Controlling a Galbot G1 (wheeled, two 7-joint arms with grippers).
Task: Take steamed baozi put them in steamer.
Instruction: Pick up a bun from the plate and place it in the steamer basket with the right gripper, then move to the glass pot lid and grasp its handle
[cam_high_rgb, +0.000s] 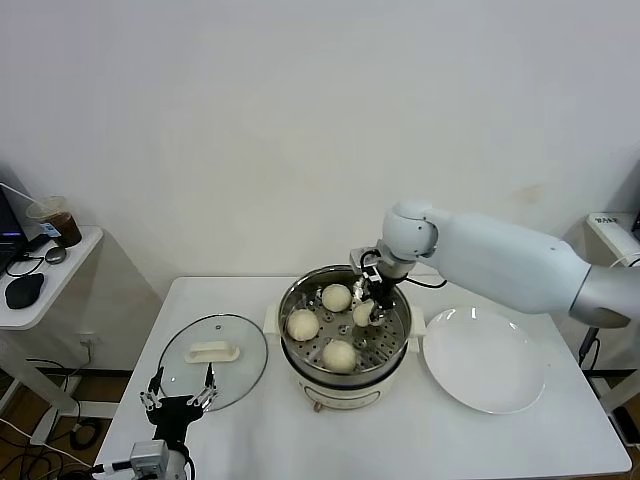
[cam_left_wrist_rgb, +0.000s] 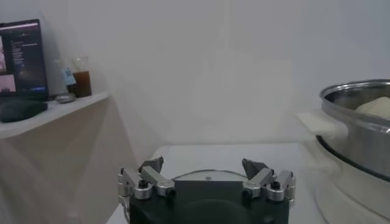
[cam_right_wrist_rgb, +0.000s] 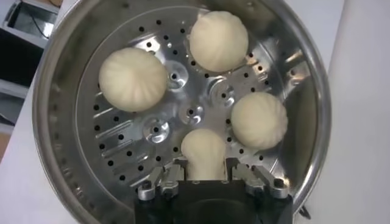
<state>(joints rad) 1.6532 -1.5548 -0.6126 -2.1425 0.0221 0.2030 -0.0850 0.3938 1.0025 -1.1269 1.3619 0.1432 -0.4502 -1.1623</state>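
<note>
While three baozi (cam_right_wrist_rgb: 133, 79) sat in the steamer (cam_high_rgb: 291, 300), right claw (cam_right_wrist_rgb: 204, 176) gripped the fourth baozi (cam_right_wrist_rgb: 203, 152) directly beneath it, right side | left claw (cam_left_wrist_rgb: 206, 181) released, near-left over bench (cam_high_rgb: 520, 440).

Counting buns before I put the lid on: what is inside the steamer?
Four baozi lie on the steamer's perforated floor. The right gripper is around the fourth. Its underside is hidden, so whether it rests on the floor cannot be told.

Glass lid (cam_high_rgb: 213, 358) left, white plate (cam_high_rgb: 485, 360) right, iced drink (cam_high_rgb: 58, 219) on side shelf (cam_high_rgb: 40, 290)
</note>
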